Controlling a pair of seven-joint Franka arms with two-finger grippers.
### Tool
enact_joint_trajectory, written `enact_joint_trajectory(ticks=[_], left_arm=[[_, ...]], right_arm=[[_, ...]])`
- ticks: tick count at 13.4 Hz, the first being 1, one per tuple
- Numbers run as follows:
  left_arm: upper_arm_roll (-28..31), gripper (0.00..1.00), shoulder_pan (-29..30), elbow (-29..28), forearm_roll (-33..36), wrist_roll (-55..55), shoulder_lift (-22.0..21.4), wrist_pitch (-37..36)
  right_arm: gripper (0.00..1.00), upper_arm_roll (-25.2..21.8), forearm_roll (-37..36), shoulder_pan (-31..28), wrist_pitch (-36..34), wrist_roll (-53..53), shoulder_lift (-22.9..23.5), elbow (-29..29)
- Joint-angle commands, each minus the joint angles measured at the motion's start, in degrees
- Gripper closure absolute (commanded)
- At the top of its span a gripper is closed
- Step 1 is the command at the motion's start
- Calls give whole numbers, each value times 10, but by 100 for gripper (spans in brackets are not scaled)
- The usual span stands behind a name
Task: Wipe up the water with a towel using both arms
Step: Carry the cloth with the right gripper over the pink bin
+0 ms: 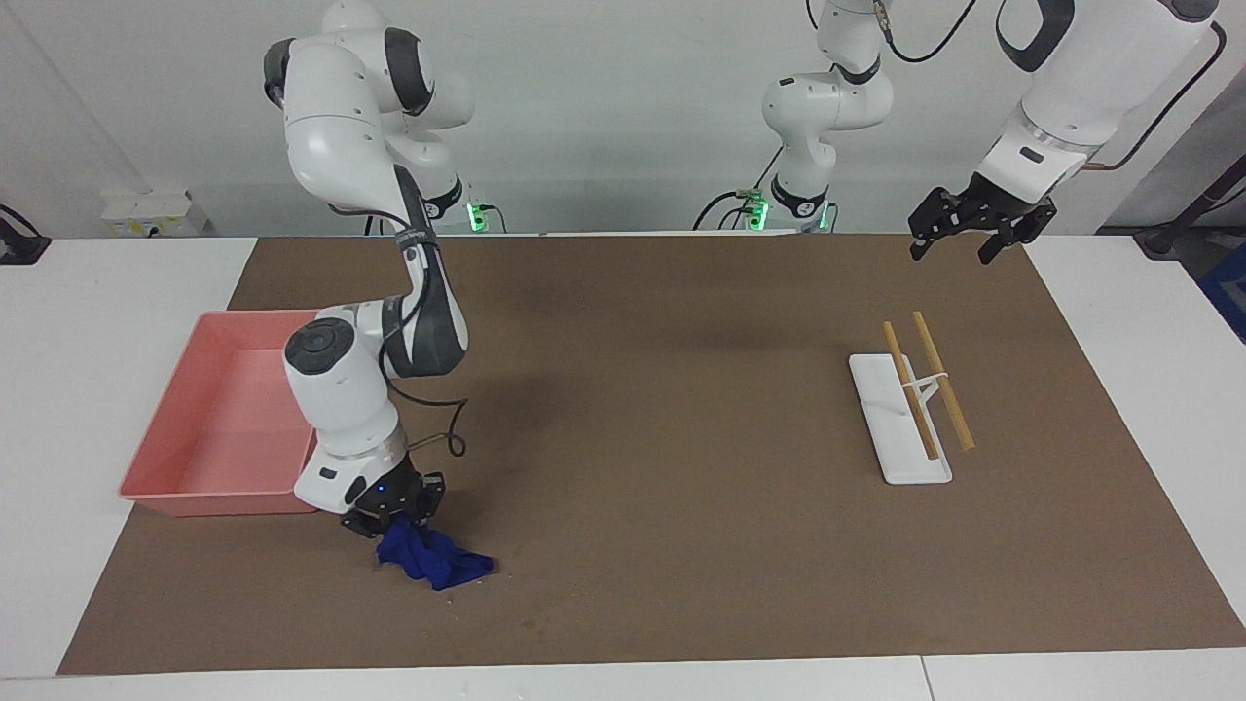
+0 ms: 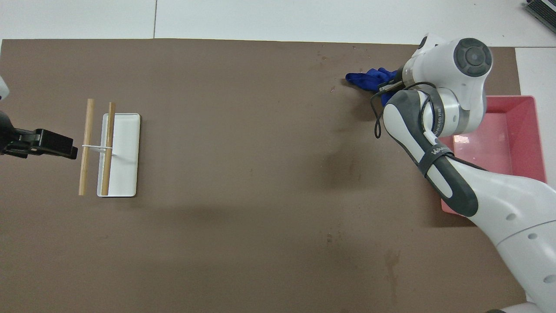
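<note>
crumpled blue towel (image 1: pixel 433 560), right gripper (image 1: pixel 389 511) clamped

Right arm folded low, wrist angled down, right pincer (image 1: pixel 391 514) clamped tight just above the desk. Left arm waits raised, left pincer (image 1: pixel 976 234) hanging with its 2 fingers spread wide.

A big white table by a white wall

A brown mat (image 1: pixel 681 438) is lying across the table (image 1: pixel 97 321). A plain white wall (image 1: pixel 604 107) is standing at the robots' end. A white socket box (image 1: pixel 146 209) is sitting low on the wall. Soft light is falling evenly on everything.
</note>
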Motion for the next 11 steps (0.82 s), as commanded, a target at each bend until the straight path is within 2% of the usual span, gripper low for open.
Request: enact_joint_trajectory(ticks=[1,7,9,11], left_arm=[[1,0,-2,-20,4,-1,-17,13],[1,0,-2,-20,4,-1,-17,12],[1,0,-2,-20,4,-2,-17,13],[1,0,-2,-20,4,-1,-17,12]], right_arm=[[100,5,-14,-4,-110,-13,-78,-2],[100,4,-32,-87,-281,-174,-188,-2],[100,6,-33,-119,-289,-219,-197,-16],[100,5,-31,-140,-284,-240,-221,-66]])
